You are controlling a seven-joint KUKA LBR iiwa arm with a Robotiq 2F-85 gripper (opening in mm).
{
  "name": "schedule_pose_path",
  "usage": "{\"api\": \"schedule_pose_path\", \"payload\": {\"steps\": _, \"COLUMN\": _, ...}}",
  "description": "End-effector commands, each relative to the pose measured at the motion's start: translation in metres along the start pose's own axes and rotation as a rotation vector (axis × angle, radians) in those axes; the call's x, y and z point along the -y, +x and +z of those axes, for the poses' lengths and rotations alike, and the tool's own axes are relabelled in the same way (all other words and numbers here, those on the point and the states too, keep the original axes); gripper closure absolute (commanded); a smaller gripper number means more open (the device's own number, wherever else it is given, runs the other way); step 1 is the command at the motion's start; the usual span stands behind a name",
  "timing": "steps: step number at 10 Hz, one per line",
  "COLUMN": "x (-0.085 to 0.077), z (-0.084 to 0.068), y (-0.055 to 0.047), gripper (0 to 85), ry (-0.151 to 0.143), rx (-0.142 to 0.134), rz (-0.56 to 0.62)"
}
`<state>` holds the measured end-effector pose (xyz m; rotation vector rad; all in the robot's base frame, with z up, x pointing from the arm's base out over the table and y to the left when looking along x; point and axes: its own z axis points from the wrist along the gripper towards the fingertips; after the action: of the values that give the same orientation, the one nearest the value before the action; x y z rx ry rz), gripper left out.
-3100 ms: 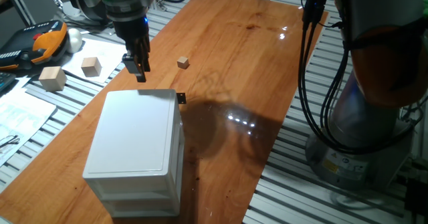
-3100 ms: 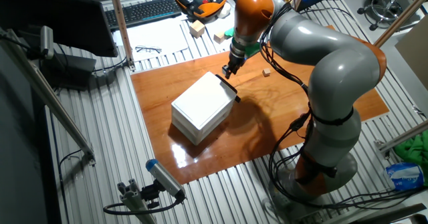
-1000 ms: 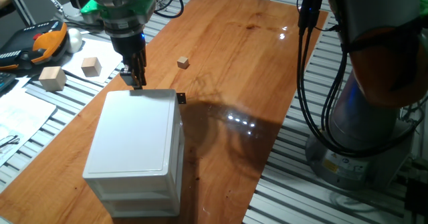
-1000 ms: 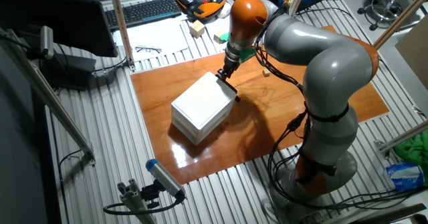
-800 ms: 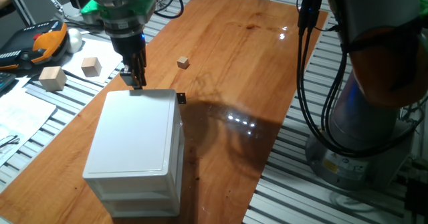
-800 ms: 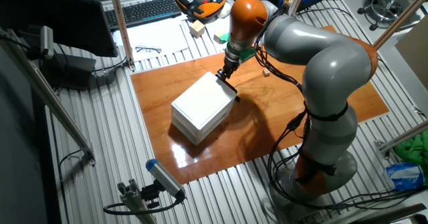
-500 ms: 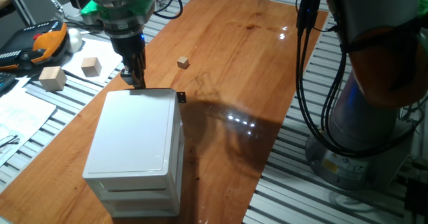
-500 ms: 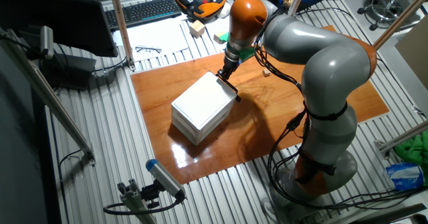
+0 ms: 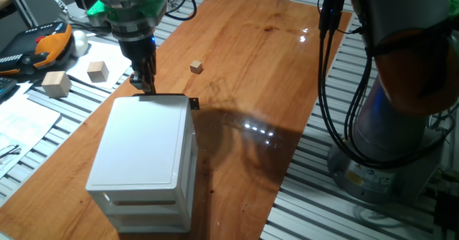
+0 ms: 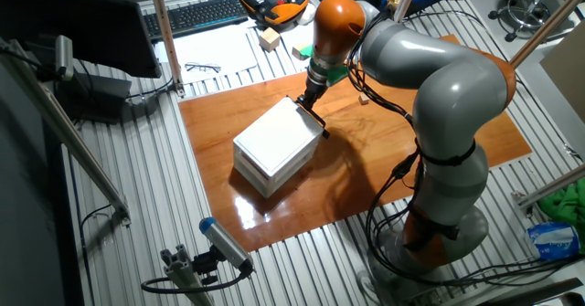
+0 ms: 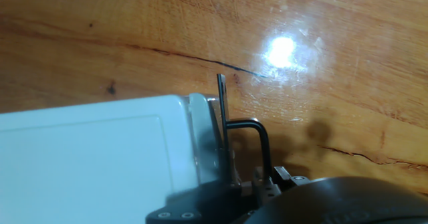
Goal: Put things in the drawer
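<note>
The jaws were nearly shut: the gripper (image 9: 145,87) had its tips at the cabinet's (image 9: 143,157) 12 o'clock edge. Only the fixed view showed the cube (image 9: 196,67) on the desk (image 9: 272,75), at the cabinet's 1 o'clock; the hand view missed it.

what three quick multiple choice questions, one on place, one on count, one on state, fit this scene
1. Where is the tiny cube?
A. on the wooden table, apart from the cabinet
B. on top of the cabinet
C. in the claw

2. How many larger pale wooden blocks lie on the paper beside the table?
A. none
B. two
C. five

3. Where is the claw?
A. high above the table
B. low at the top rear edge of the white cabinet
C. touching the cube

Answers: 1 A, the cube sits alone on bare wood; 2 B, two blocks show there; 3 B, its tips sit at the cabinet's top edge.
</note>
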<state>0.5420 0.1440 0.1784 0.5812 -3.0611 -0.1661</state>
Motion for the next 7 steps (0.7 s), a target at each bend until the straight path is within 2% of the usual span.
{"api": "schedule_pose_path", "payload": {"steps": 1, "x": 0.0006, "z": -0.0006, "y": -0.0002, "gripper": 85.0, "ry": 0.005, "rx": 0.001, "rz": 0.000}}
{"api": "schedule_pose_path", "payload": {"steps": 7, "x": 0.0067, "z": -0.0027, "y": -0.0014, "gripper": 85.0, "ry": 0.016, "rx": 0.000, "rz": -0.006}}
